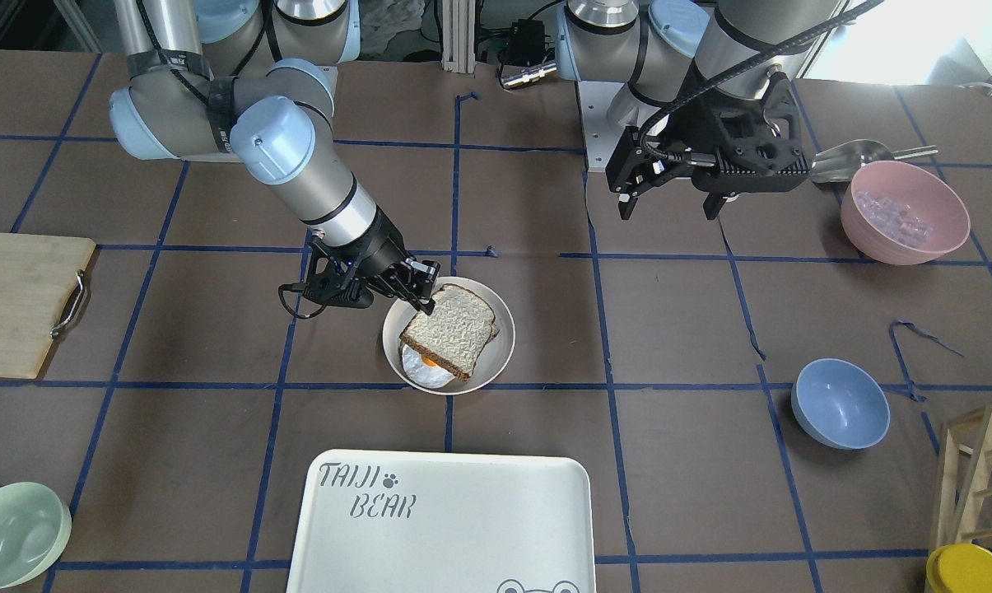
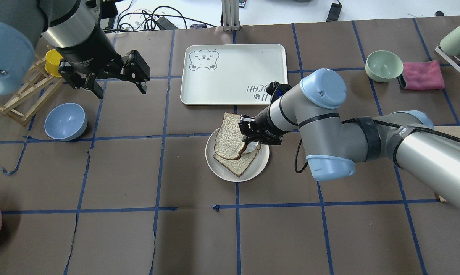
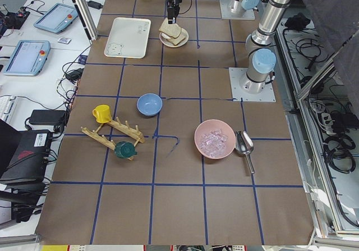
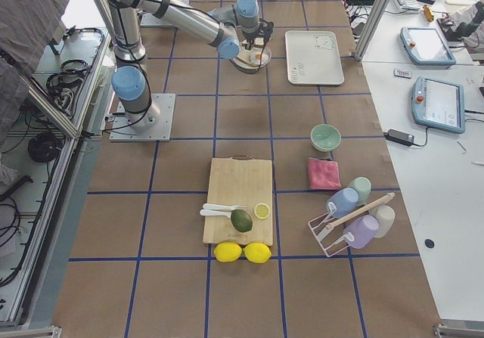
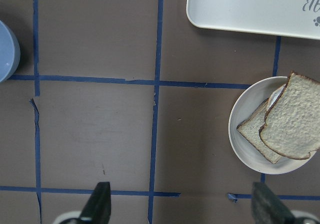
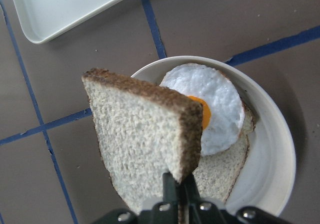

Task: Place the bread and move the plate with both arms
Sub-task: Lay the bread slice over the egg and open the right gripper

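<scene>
You've got the pale grey-white bread slice w/ dark brown crust (image 6: 142,144) pinched at one edge in the R arm (image 1: 314,177) jaws. It's tilted, hanging over the round cream-white plate (image 1: 504,317) mid-surface. On the plate under it: a second bread slice (image 6: 220,176) w/ a white-and-orange fried egg (image 6: 210,108) on top. L arm (image 2: 73,34) jaws are spread wide w/ nothing between them, hovering well apart from the plate, high above the table.
</scene>
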Controlling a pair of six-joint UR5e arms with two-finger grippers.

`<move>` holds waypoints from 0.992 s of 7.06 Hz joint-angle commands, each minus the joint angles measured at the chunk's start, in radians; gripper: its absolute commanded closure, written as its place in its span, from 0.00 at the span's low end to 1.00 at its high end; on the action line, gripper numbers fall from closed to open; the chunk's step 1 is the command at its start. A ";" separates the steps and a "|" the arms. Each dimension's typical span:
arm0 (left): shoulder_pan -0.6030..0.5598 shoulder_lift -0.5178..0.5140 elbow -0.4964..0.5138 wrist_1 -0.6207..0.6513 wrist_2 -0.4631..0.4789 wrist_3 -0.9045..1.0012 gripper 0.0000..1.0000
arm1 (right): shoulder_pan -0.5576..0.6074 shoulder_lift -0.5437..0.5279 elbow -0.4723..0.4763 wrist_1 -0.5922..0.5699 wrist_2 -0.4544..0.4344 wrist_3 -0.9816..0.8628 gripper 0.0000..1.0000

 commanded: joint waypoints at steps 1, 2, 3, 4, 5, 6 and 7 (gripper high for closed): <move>0.015 0.002 0.001 0.000 -0.002 0.001 0.00 | 0.012 0.021 0.019 -0.043 0.008 0.025 1.00; 0.013 0.002 0.001 0.000 -0.002 0.001 0.00 | 0.012 0.032 0.048 -0.090 0.009 0.023 1.00; 0.013 -0.006 0.003 0.001 -0.003 0.000 0.00 | 0.012 0.036 0.053 -0.095 0.008 0.025 1.00; 0.013 -0.006 0.001 0.006 -0.002 0.000 0.00 | 0.012 0.035 0.048 -0.095 0.003 0.032 1.00; 0.013 -0.003 0.001 0.006 -0.003 0.000 0.00 | 0.012 0.018 0.039 -0.095 -0.024 0.032 0.81; 0.015 -0.004 0.003 0.006 -0.005 0.001 0.00 | 0.010 0.007 -0.002 -0.079 -0.076 0.014 0.61; 0.016 -0.004 0.001 0.006 -0.003 0.001 0.00 | 0.009 0.000 -0.059 0.014 -0.078 -0.036 0.52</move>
